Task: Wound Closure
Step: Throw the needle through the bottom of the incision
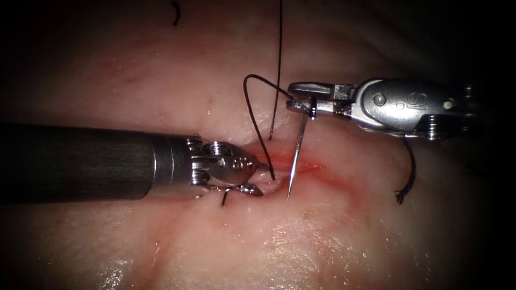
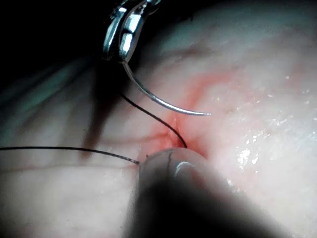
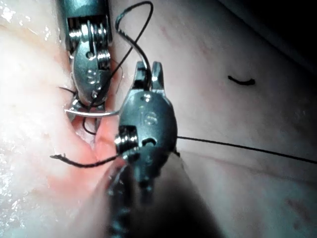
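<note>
The right tool [image 1: 301, 102] clamps the needle [image 1: 296, 156] near its tail — tip free above the open cut [image 1: 317, 169]. The left tool [image 1: 252, 174], jaws open at the cut, sits left. Thread [image 1: 258, 118] enters; closure remains.

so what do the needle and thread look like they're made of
Needle, held near its blunt end by the right tool, tip over the cut, not in the tissue: polished steel by its bright glint. Thread: dark, matte, thin, likely braided suture; fibre unclear.

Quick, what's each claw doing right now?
Left claw: at the cut, jaws open.
Right claw: shut on the needle near its thread end.
</note>
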